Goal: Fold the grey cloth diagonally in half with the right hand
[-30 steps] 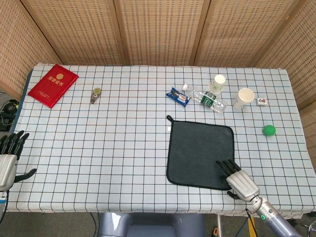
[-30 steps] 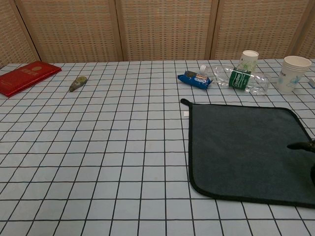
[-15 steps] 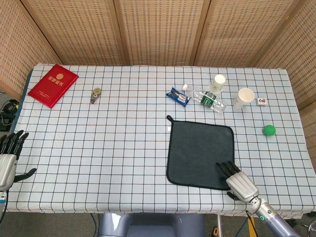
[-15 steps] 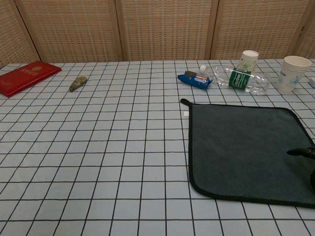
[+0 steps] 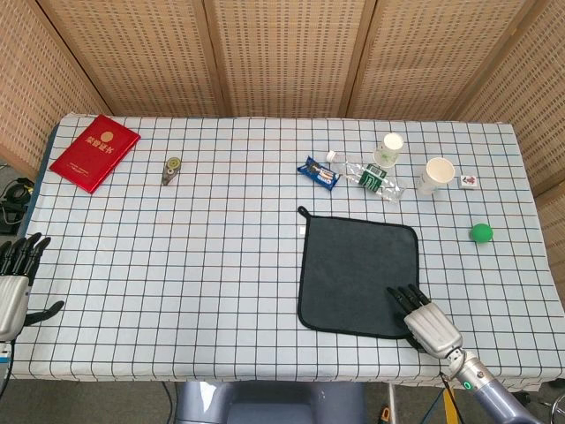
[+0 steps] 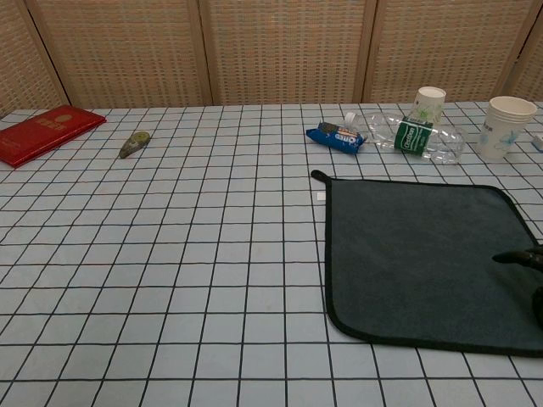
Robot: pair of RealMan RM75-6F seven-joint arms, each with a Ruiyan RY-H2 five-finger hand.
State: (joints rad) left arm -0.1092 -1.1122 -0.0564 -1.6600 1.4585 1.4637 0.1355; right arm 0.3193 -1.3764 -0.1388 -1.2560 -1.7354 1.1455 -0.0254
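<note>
We see the grey cloth [image 5: 357, 276] lying flat and unfolded — dark, black-edged, a small loop at its far left corner — its near right corner under the right hand's fingers [image 5: 404, 297].

Prob. lab: screened table [image 5: 221, 256]

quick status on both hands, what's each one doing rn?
Left hand: open, holding nothing, at the table's near-left edge.
Right hand: open, fingers spread over the near-right corner of the grey cloth; no grip yet.
</note>
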